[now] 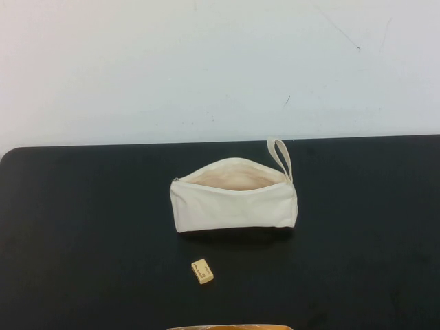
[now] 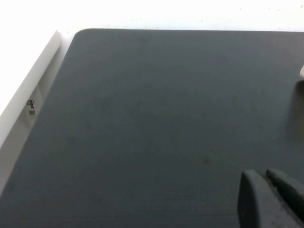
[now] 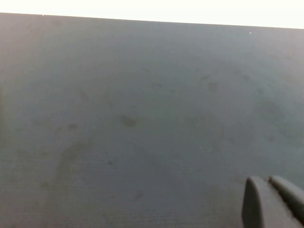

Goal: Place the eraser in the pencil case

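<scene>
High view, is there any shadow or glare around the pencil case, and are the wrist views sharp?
High view: even light, no glare; pencil case casts a thin shadow toward the eraser. Left wrist view: left gripper soft, wall overexposed. Right wrist view: hazy mat, right gripper blurred at the corner.

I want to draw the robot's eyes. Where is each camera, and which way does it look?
High view: raised on the robot's side, looking down at the black table mat, cream-white fabric zip pencil case and tiny tan-yellow eraser block; no arm shows.
Left wrist view: on the left arm, facing bare mat; the left gripper shows in a corner, fingers together.
Right wrist view: on the right arm, facing bare mat; the right gripper shows, fingers together.
All three views share the mat.
</scene>
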Controlling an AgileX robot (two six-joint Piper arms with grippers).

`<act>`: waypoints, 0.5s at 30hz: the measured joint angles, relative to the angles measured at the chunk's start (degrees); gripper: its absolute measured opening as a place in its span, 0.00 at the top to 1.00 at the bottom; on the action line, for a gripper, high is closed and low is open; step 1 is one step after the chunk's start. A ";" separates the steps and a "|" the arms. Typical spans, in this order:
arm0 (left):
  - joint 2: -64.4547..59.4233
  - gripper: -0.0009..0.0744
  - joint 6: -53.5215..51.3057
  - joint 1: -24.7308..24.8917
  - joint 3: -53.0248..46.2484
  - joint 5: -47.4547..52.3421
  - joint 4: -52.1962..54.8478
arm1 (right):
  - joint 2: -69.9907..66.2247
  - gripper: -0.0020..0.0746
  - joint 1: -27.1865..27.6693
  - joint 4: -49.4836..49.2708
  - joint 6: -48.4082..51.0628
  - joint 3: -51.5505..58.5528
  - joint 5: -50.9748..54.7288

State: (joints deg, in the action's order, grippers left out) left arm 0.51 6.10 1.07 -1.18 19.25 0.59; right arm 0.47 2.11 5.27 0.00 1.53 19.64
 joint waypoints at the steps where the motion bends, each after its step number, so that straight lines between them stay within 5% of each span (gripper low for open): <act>1: 0.00 0.99 0.00 0.00 0.00 0.00 0.11 | 0.00 0.98 0.00 0.00 0.31 0.00 0.00; 9: 0.00 0.99 -1.94 0.00 -0.24 -2.11 1.40 | 0.00 0.98 0.00 0.00 0.00 0.00 0.00; 15: 0.00 0.99 -2.91 0.00 -0.35 -14.33 1.74 | 0.00 0.98 0.00 0.00 0.41 0.00 0.00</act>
State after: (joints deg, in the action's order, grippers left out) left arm 0.51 3.19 1.07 -1.53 4.92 2.33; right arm 0.47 2.11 5.27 0.41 1.53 19.64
